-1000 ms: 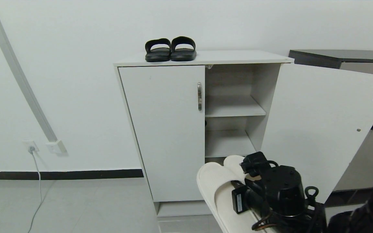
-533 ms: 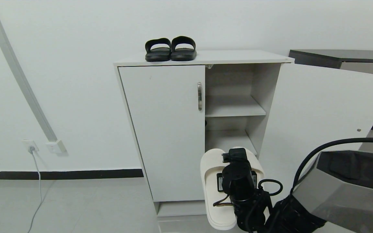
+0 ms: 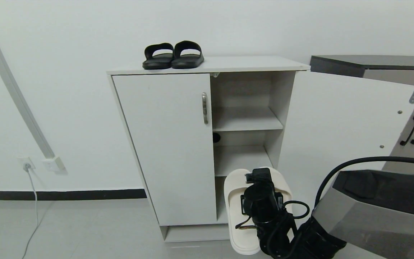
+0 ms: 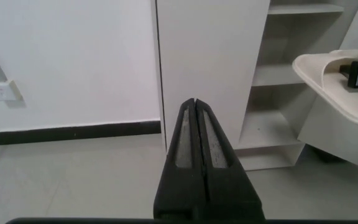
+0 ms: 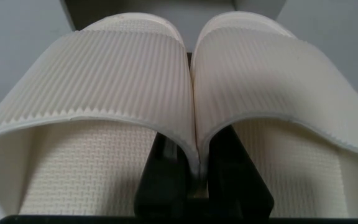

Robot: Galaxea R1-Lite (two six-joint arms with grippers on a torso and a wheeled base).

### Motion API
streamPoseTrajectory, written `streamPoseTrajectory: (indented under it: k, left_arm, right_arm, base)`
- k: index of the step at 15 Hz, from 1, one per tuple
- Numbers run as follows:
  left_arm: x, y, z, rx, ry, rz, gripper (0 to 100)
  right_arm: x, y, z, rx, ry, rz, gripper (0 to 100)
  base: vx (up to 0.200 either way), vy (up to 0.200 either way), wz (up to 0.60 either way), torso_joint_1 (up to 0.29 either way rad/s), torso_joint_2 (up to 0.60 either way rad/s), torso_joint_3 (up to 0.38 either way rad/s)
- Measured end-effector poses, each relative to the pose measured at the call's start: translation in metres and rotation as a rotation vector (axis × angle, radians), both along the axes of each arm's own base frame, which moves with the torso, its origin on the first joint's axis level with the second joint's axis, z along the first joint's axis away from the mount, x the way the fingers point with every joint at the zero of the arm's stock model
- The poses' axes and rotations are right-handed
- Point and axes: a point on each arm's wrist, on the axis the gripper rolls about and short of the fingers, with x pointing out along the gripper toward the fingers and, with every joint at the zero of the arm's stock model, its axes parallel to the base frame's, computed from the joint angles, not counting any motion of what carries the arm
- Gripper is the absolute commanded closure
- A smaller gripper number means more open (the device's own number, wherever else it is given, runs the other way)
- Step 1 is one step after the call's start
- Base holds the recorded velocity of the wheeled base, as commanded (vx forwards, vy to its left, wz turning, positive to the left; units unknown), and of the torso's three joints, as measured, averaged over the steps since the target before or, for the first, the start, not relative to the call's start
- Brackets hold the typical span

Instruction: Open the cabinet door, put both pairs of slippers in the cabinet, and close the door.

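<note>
Two white slippers (image 3: 236, 201) ride side by side in the right claw (image 3: 261, 178), whose narrow-set fingers (image 5: 166, 180) pinch the two inner strap edges together. The pair hangs in the air just before the open right bay of the cabinet (image 3: 250, 63), toes pointing at the front edge of the lower shelf (image 3: 241, 158). That hold looks thin: it grips only the strap edges, so one slipper could slide free or the two could splay if a toe butts the shelf edge on the way in. Their joint width seems close to that of the bay, so the outer soles may scrape the shut door (image 3: 164, 144) on one side or push the open door (image 3: 343, 118) on the other. The heels trail behind the claw and could sag and catch when let go. The black slippers (image 3: 173, 55) sit at the left end of the cabinet top, near its front edge, where a hard knock might shift them. The left claw (image 4: 194, 124) is pressed shut on nothing.
</note>
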Motion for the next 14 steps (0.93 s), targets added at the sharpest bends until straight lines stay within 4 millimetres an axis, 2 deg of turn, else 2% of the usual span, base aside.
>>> streamPoseTrajectory:
  k: [8,14]
  left_arm:
    - [0.0,0.0,0.0,-0.001,0.001,0.001,100]
    - [0.0,0.0,0.0,-0.002,0.001,0.001,100]
  right_arm:
    - [0.025,0.013,-0.015,0.023,-0.016,-0.011,100]
    - [0.027,0.013,-0.022,0.015,-0.008,-0.013,100]
  base:
    - [0.0,0.0,0.0,0.0,0.0,0.0]
    - [0.0,0.0,0.0,0.0,0.0,0.0]
